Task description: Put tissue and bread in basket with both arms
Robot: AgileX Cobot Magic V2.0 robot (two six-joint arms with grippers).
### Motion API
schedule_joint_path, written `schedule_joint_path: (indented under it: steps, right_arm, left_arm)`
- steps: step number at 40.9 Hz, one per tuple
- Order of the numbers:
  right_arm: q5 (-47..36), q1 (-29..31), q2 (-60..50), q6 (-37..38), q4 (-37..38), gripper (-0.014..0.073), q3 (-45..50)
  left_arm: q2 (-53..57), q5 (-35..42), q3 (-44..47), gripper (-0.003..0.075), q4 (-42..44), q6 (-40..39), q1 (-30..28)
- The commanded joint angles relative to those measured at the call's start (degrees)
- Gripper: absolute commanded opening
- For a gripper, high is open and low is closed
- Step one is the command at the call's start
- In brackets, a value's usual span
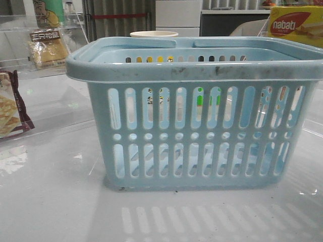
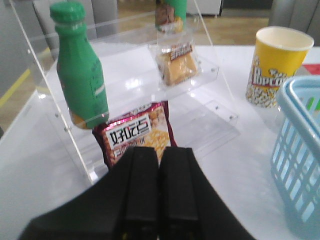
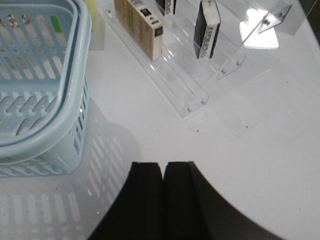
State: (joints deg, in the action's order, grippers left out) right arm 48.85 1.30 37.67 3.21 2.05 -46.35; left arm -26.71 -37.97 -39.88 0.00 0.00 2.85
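Both pincers, the left gripper (image 2: 159, 200) and the right gripper (image 3: 164, 200), are seen pressed together, with nothing pinched. The large light blue slotted plastic basket (image 1: 202, 75) is placed in the middle of the table. The clear bag of yellow-tan bread (image 2: 176, 62) is kept on a transparent acrylic shelf (image 2: 210, 75) at the far left, and the small dark tissue pack (image 3: 207, 27) stands in a clear rack (image 3: 200, 100) right of the basket.

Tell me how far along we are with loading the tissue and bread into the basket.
Nothing looks done yet. The bread sits on the clear shelf, and the tissue stands on the other clear rack. The basket shows neither item through its slots, though its floor is partly hidden. Nothing is in hand: the left end effector and right end effector are both shut and empty. Both picks and both placements remain.
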Motion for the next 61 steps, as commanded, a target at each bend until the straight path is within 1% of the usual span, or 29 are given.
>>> schedule_joint_path:
  steps: [1, 5, 9, 11, 13, 16, 18, 20, 23, 26, 33, 37, 44, 48, 53, 61]
  right_arm:
    - [-2.58, -0.10, 3.20, -0.26, 0.27, 0.0053, -1.49]
    - [-1.75, -0.10, 5.67, -0.26, 0.32, 0.0053, -1.49]
    - [-1.15, -0.10, 7.71, -0.26, 0.32, 0.0057, -1.49]
    - [-1.15, -0.10, 8.16, -0.26, 0.32, 0.0064, -1.49]
    - [-1.22, -0.10, 8.81, -0.26, 0.32, 0.0094, -1.49]
    - [-1.22, -0.10, 9.15, -0.26, 0.32, 0.0181, -1.49]
    - [-1.33, -0.10, 9.20, -0.26, 0.32, 0.0270, -1.49]
    - [-1.44, -0.10, 9.20, -0.26, 0.32, 0.0365, -1.49]
    - [-1.57, -0.10, 9.20, -0.26, 0.45, 0.0468, -1.49]
    - [-1.85, -0.10, 9.20, -0.26, 0.76, 0.0511, -1.49]
    - [-4.94, -0.10, 9.74, -0.21, 1.72, 0.0507, -1.62]
    - [-6.00, 1.32, 11.67, -0.13, 1.77, 0.0507, -2.94]
    - [-5.85, 7.08, 19.70, -0.08, 1.59, 0.0507, -8.68]
    - [-5.72, 9.16, 25.38, -0.15, 1.14, 0.0507, -12.84]
    - [-5.51, 9.94, 33.02, -0.20, 1.09, 0.0507, -18.18]
    - [-5.49, 10.06, 45.19, -0.96, 1.09, 0.0507, -27.92]
  left_arm:
    - [-1.57, 4.33, 0.59, 0.0090, 0.00, -0.75, -0.04]
    - [-2.43, 3.39, 2.33, 0.0090, 0.00, -0.75, -0.04]
    - [-3.99, 0.00, 2.59, 0.0092, 0.00, -0.75, -0.04]
    - [-4.90, -1.12, 2.59, 0.0113, 0.00, -0.75, -0.04]
    - [-5.59, -1.75, 2.59, 0.0164, 0.31, 0.00, -0.04]
    - [-6.88, -1.98, 2.59, 0.0302, 0.31, 0.76, -0.04]
    - [-7.56, -1.98, 2.59, 0.0407, 0.31, 0.76, -0.04]
    - [-8.34, -1.98, 2.59, 0.0492, 0.31, 0.76, -0.04]
    - [-9.12, -1.40, 2.59, 0.0545, 0.31, 0.76, -0.04]
    - [-9.64, -0.79, 2.59, 0.0541, 0.00, 0.76, -0.04]
    - [-9.76, 2.24, 2.59, 0.0497, 0.00, 0.76, -0.04]
    - [-9.76, 3.42, 2.59, 0.0470, 0.00, 0.76, -0.04]
    - [-9.76, 3.42, 2.59, 0.0429, 0.00, 0.76, -0.04]
    - [-9.76, 3.42, 2.59, 0.0413, 0.00, 0.76, -0.04]
    - [-9.76, 3.42, 2.59, 0.0399, 0.00, 0.76, -0.04]
    - [-9.76, 3.42, 2.59, 0.0400, 0.00, 0.76, -0.04]
